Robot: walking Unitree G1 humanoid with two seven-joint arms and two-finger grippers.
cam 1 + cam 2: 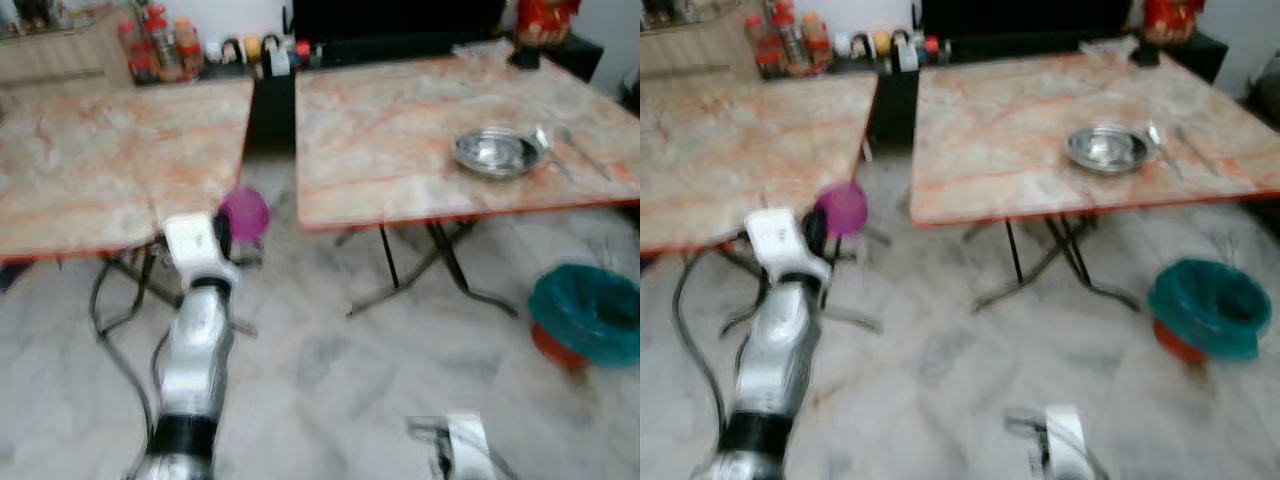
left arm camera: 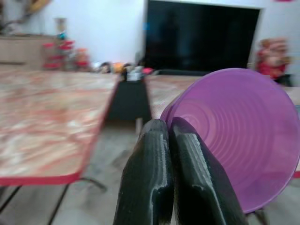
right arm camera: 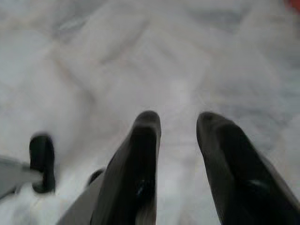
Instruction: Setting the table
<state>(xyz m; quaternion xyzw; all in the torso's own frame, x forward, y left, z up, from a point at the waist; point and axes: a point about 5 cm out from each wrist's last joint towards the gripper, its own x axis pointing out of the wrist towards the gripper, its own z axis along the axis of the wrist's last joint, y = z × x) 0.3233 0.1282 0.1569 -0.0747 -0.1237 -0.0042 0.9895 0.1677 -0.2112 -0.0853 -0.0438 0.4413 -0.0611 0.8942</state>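
A robot stands on a pale tiled floor facing two marble counters. Its left gripper [image 2: 161, 136] is clamped on the rim of a purple cup [image 2: 234, 136], carried in the air at eleven o'clock, likely bound for the right counter [image 1: 400, 140]. There, at two o'clock, sit a steel bowl [image 1: 497, 152] and cutlery [image 1: 560, 150]. The right gripper [image 3: 177, 129] hangs low, fingers apart, holding nothing.
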